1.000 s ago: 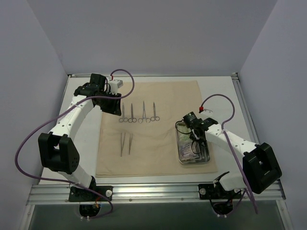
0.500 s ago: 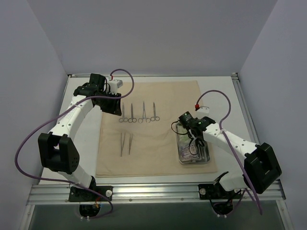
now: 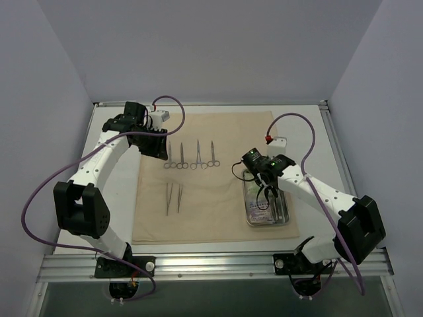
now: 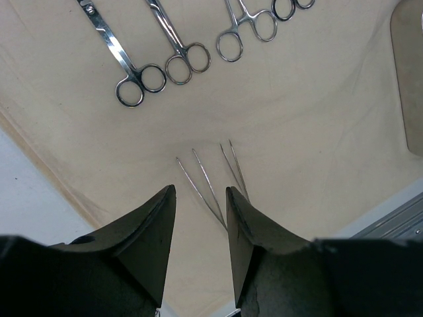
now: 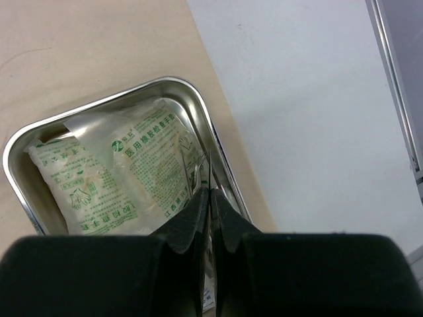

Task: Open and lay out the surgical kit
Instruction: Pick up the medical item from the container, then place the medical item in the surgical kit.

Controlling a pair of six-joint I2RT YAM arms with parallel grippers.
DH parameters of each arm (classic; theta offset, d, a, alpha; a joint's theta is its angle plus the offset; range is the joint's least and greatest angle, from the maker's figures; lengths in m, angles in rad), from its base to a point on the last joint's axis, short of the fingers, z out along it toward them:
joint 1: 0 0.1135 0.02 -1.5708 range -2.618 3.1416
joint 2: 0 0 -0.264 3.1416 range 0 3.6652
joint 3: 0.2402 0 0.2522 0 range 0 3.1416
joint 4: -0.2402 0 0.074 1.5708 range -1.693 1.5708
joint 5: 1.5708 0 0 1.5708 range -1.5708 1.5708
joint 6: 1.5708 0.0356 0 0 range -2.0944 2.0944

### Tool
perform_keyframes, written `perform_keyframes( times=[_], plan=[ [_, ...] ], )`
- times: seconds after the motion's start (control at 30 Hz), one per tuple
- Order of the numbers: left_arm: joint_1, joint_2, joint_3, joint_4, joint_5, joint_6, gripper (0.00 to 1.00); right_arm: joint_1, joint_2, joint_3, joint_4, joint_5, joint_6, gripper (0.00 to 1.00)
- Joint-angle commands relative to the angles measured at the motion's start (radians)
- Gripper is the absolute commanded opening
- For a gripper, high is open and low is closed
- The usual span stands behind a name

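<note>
The surgical kit's beige cloth (image 3: 211,132) lies spread flat. On it, several ring-handled clamps (image 3: 192,158) lie in a row, with two tweezers (image 3: 173,198) below them. The steel tray (image 3: 286,214) sits on the cloth's right part and holds pale packets (image 5: 142,155) with green print. My right gripper (image 5: 209,191) hangs over the tray, shut on a thin steel tool (image 5: 209,173), tweezers by the look of it, whose tip juts past my fingertips. My left gripper (image 4: 200,191) stands open above the cloth's left side, nothing between its fingers, the laid tweezers (image 4: 197,168) beyond them.
White tabletop (image 5: 304,99) lies right of the tray and cloth. A metal rail (image 3: 198,264) runs along the near edge, grey walls close in on the left, the back and the right. The right arm's purple cable (image 3: 297,119) loops above the cloth's right corner.
My right gripper has moved up over the tray with the thin steel tool in it. The left arm has not moved.
</note>
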Motion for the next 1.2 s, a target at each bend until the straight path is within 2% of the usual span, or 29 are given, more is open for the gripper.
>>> perform_keyframes(
  times=[0.0, 0.33, 0.43, 0.47, 0.57, 0.67, 0.9, 1.17],
  plan=[
    [0.01, 0.002, 0.015, -0.001, 0.028, 0.006, 0.46, 0.011, -0.035, 0.049, -0.045, 0.058, -0.028, 0.0],
    [0.016, 0.0, 0.018, -0.006, 0.028, 0.008, 0.45, 0.019, -0.159, 0.079, 0.01, -0.13, -0.068, 0.0],
    [0.027, -0.001, 0.018, -0.006, 0.024, 0.009, 0.46, 0.072, -0.175, 0.102, 0.071, -0.184, -0.017, 0.0],
    [0.032, -0.003, 0.018, -0.004, 0.024, 0.009, 0.46, 0.092, -0.17, 0.098, 0.158, -0.253, -0.005, 0.0],
    [0.056, -0.004, 0.015, -0.006, 0.028, 0.009, 0.45, 0.169, -0.107, 0.061, 0.359, -0.379, 0.033, 0.0],
    [0.082, -0.013, 0.009, -0.01, 0.037, 0.011, 0.46, 0.234, 0.037, 0.105, 0.436, -0.468, 0.059, 0.0],
    [0.114, -0.029, -0.002, -0.007, 0.059, 0.015, 0.46, 0.274, 0.342, 0.26, 0.498, -0.611, 0.05, 0.0],
    [0.128, -0.016, -0.01, -0.006, 0.086, 0.02, 0.46, 0.272, 0.503, 0.366, 0.46, -0.672, 0.067, 0.0]
  ],
)
